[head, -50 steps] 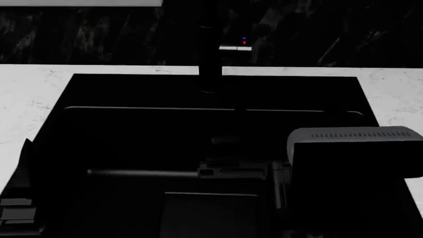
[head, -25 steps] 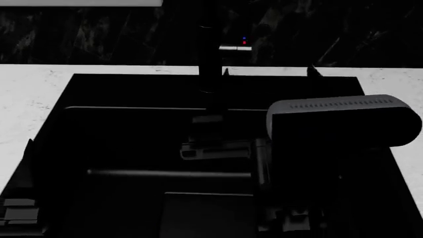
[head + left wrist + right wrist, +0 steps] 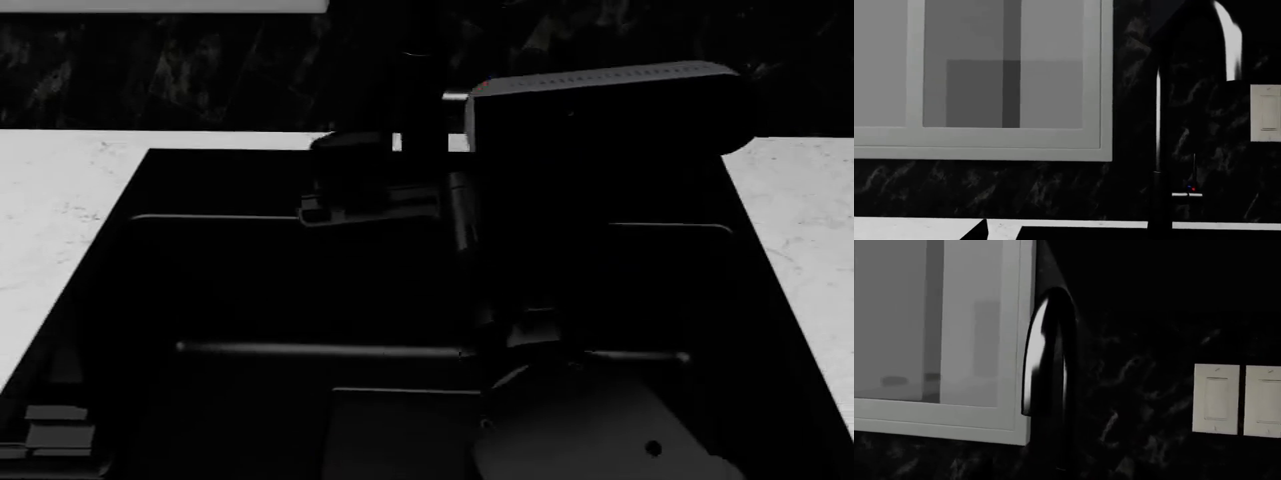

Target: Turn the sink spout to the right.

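Observation:
The sink spout [image 3: 420, 100] is a slim black tube rising at the back of the black sink [image 3: 134, 200]. In the left wrist view the sink spout [image 3: 1157, 150] arches over to the right, and in the right wrist view the glossy sink spout [image 3: 1051, 390] stands close ahead. My right gripper [image 3: 358, 188] is level with the spout's lower part and just to its left in the head view. It is too dark to tell how its jaws stand or whether it touches. Only a grey part of my left gripper [image 3: 47, 430] shows, at the sink's near left corner.
A short grey lever [image 3: 1187, 193] with red and blue dots sticks out beside the spout. White marbled counter [image 3: 54, 200] surrounds the sink. A dark marbled wall carries a white-framed window [image 3: 1007, 145] and pale switch plates [image 3: 1217, 399]. My right arm's camera housing [image 3: 601, 100] hides the spout's right side.
My right arm has moved from the sink's right middle to the back, bringing its gripper up beside the spout. The left gripper has stayed low at the near left corner.

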